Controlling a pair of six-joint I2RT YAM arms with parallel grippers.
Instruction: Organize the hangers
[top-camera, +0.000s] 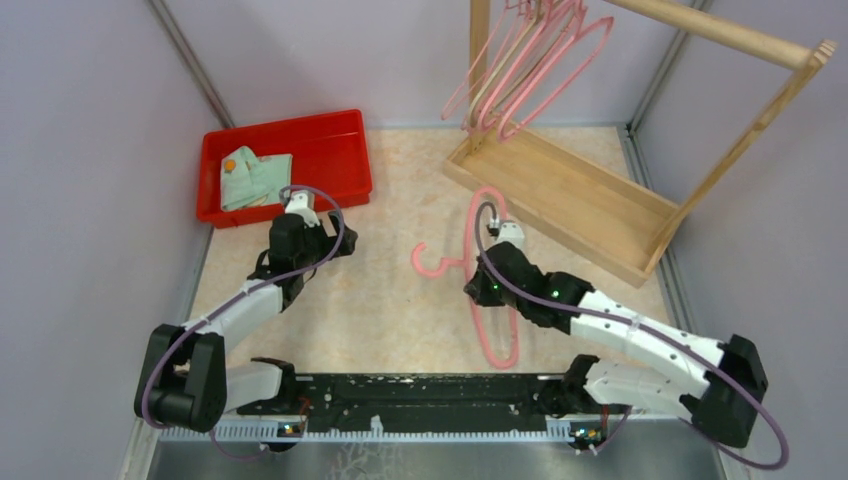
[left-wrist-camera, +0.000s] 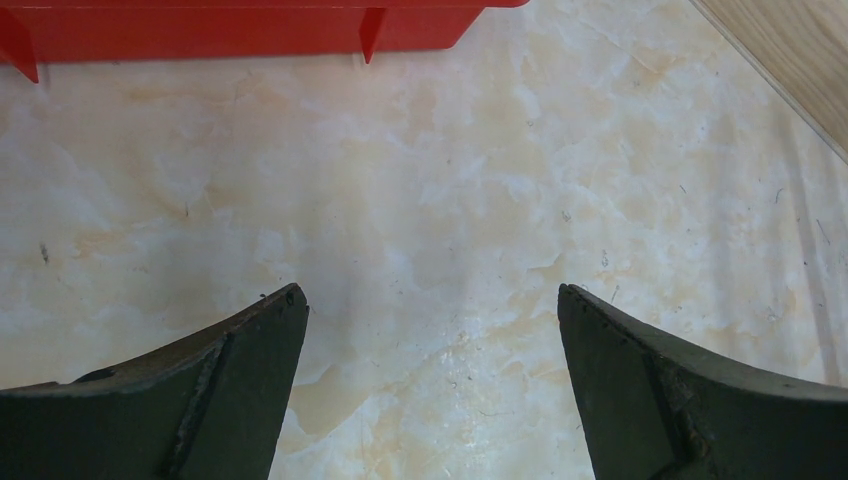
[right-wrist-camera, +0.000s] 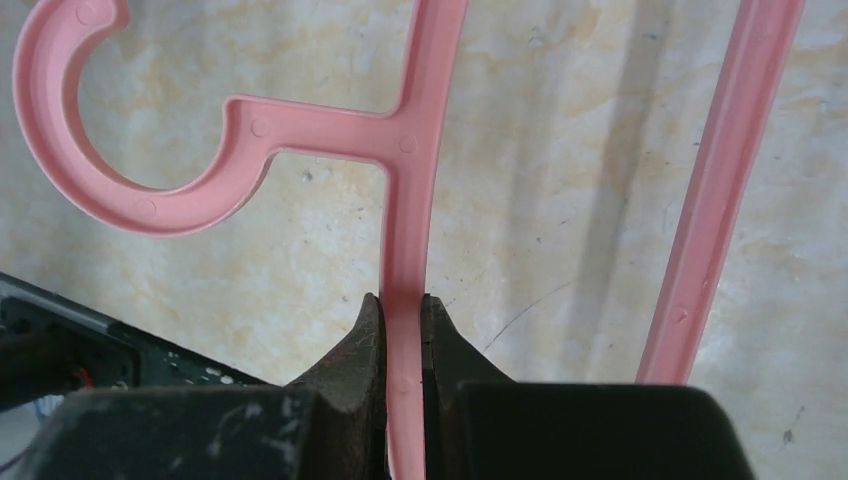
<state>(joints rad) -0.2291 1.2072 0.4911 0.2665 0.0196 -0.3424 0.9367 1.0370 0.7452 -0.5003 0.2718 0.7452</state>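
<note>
Right gripper (right-wrist-camera: 403, 325) is pressed onto the pink hanger (right-wrist-camera: 425, 90), pinching its top bar a little way along from the hook (right-wrist-camera: 70, 130). That hanger is held over mid-table (top-camera: 400, 310), just in front of the rack (top-camera: 560, 195), clear of the surface. Other hangers (top-camera: 528, 62) already hang from the rack's rail. I judge I'm past the pick-up step: next I need to turn the hook upward and carry it over the rail. Left gripper (left-wrist-camera: 430, 300) hangs spread and empty near the red tray (left-wrist-camera: 250, 25). No writing or brand is readable anywhere.
</note>
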